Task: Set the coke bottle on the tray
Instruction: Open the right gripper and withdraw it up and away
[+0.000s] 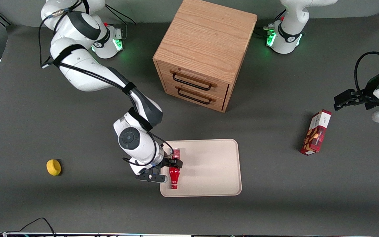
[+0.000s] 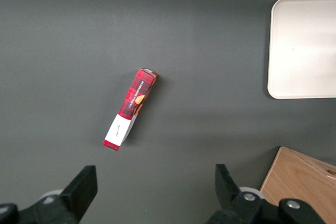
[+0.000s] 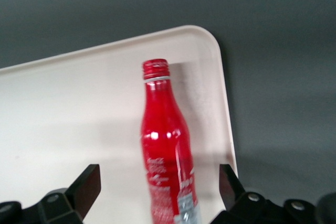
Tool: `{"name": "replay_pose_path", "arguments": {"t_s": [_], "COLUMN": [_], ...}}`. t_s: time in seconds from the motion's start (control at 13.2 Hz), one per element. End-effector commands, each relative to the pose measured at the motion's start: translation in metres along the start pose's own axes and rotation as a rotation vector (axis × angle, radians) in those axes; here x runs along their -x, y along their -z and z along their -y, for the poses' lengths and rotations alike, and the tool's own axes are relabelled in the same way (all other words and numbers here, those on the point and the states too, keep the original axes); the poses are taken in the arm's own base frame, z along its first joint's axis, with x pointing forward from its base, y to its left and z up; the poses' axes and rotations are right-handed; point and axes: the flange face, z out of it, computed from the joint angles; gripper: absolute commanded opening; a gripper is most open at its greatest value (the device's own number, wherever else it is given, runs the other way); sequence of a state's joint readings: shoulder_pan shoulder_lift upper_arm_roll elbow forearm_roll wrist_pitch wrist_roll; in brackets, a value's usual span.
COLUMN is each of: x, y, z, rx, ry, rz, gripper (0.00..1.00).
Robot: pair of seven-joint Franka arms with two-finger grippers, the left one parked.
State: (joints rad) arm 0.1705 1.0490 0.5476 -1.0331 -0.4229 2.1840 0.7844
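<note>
Right wrist view shows the slim red coke bottle lying on the cream rectangular tray near its rim, between the gripper's spread fingers; lifting carelessly could roll it off.

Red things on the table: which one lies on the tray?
The coke bottle, lying between the open fingers of the gripper on the tray. The red snack box is on the bare table, toward the parked arm.

Red coke bottle lies on cream tray.
</note>
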Motion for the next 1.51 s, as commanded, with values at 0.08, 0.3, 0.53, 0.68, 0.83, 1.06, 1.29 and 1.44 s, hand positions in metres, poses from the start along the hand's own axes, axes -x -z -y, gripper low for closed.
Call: {"name": "replay_pose_path", "arguments": {"t_s": [0.08,0.3,0.53,0.68,0.83,1.06,1.29,1.44], "x": [0.001,0.008,0.011,0.029,0.037,0.045,0.063,0.085], "y": [0.098,0.18,0.258,0.307,0.347,0.396,0.429,0.437], "z": [0.013,0.009,-0.015,-0.028,-0.052,-0.1,-0.171,-0.202], "rx": [0.063,0.137,0.182,0.254,0.277,0.292,0.249,0.248], "ry": [0.071,0.07,0.015,0.023,0.05,0.067,0.028,0.008], "rz": [-0.016,-0.006,0.012,0.047,0.098,0.132,0.176,0.171], "gripper": [1.0,1.0,1.0,1.0,1.0,1.0,1.0,1.0]}}
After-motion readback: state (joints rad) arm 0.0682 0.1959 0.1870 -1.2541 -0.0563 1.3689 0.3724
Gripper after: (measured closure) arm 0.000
